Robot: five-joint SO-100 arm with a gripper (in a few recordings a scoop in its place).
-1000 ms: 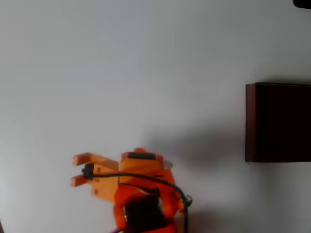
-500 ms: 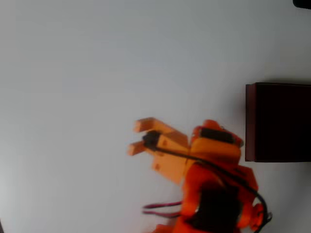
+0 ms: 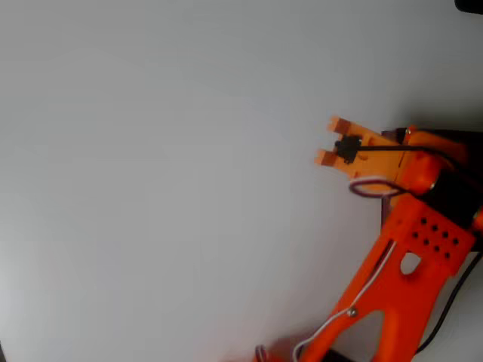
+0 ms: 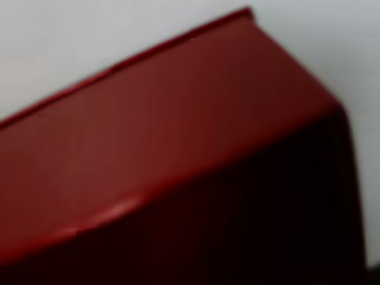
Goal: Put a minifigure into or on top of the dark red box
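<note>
my orange two-finger pincer [image 3: 330, 141] swung from bench's near edge to its right edge, now beside large dark red rectangular box [image 4: 178, 142]. fingers apart. minifigure not discernible; release apparently pending.

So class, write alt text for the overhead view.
An orange robot arm reaches up from the bottom right across a white table, its gripper just left of a dark red box that the arm mostly covers.
</note>
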